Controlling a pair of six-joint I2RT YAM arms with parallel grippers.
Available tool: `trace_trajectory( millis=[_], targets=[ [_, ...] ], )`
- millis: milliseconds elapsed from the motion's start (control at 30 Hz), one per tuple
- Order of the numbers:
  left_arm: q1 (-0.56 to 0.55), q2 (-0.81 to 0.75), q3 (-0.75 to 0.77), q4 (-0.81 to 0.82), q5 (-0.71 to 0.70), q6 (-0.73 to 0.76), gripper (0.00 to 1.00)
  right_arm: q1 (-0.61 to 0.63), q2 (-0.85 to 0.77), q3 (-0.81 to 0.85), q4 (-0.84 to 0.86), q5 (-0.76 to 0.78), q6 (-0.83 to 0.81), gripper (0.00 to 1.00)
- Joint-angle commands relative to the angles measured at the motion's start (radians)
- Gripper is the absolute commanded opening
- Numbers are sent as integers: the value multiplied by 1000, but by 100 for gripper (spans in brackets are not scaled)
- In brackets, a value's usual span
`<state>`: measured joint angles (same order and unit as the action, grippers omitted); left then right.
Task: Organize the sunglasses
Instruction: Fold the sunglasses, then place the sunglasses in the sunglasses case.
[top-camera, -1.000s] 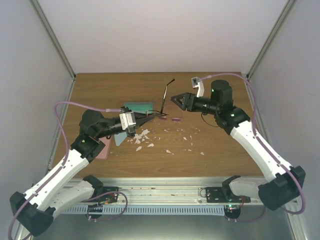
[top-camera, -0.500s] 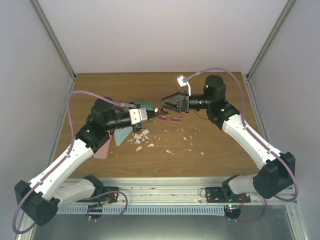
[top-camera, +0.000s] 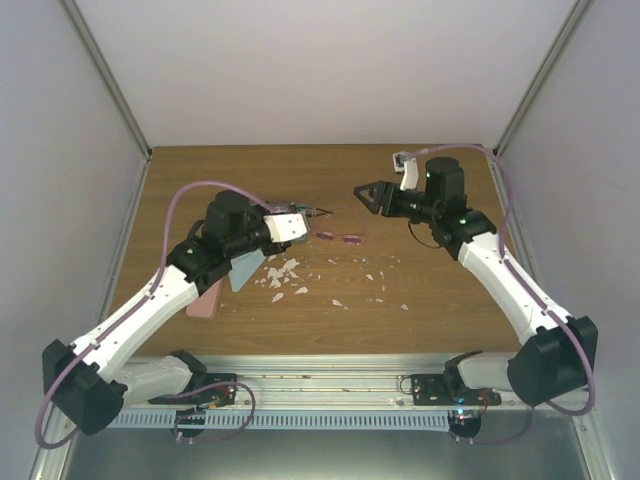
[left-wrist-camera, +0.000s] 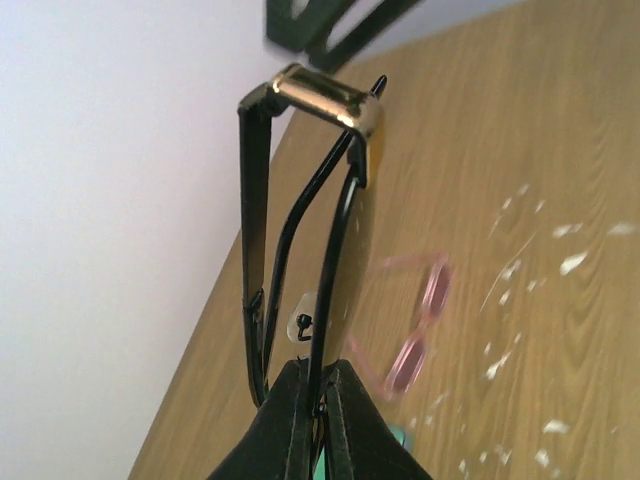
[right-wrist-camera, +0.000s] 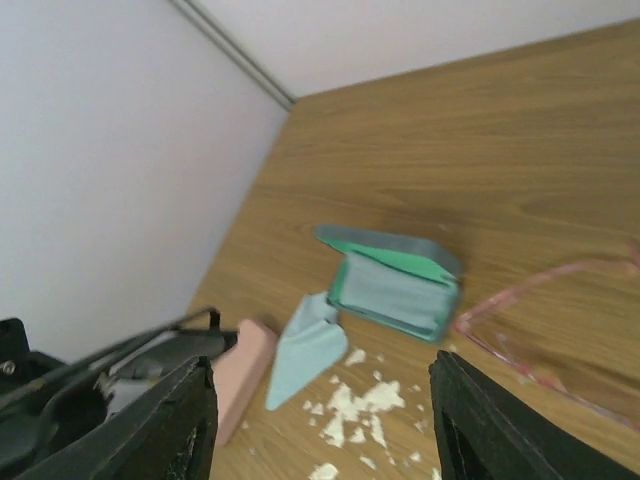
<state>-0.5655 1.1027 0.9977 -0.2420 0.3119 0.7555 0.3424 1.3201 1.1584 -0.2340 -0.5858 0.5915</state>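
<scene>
My left gripper is shut on the rim of the black-framed sunglasses and holds them above the table. The pink sunglasses lie on the wood just right of it. My right gripper hovers open and empty, a short way to the right of the black pair. In the right wrist view the black sunglasses show at the far left.
An open green case with blue-grey lining lies behind the left gripper. Beside it are a light blue cloth and a shut pink case. White crumbs are scattered mid-table.
My right gripper met the black sunglasses half a second ago, then pulled back to the right and opened wider. The left arm reached further in with the pair; its raised temple no longer sticks out.
</scene>
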Motion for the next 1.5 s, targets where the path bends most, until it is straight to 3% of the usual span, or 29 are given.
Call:
trace_trajectory(
  millis=[0, 433, 1000, 1467],
  targets=[
    [-16, 64, 18, -43, -255, 121, 0, 1, -78, -67, -80, 163, -14, 58],
    [-19, 403, 39, -71, -606, 254, 0, -15, -98, -136, -94, 240, -42, 61],
    [13, 662, 152, -129, -746, 286, 0, -37, -82, -205, -67, 177, -74, 63],
    [8, 717, 188, -187, -731, 249, 0, -41, -71, -228, -57, 161, -72, 63]
  ],
)
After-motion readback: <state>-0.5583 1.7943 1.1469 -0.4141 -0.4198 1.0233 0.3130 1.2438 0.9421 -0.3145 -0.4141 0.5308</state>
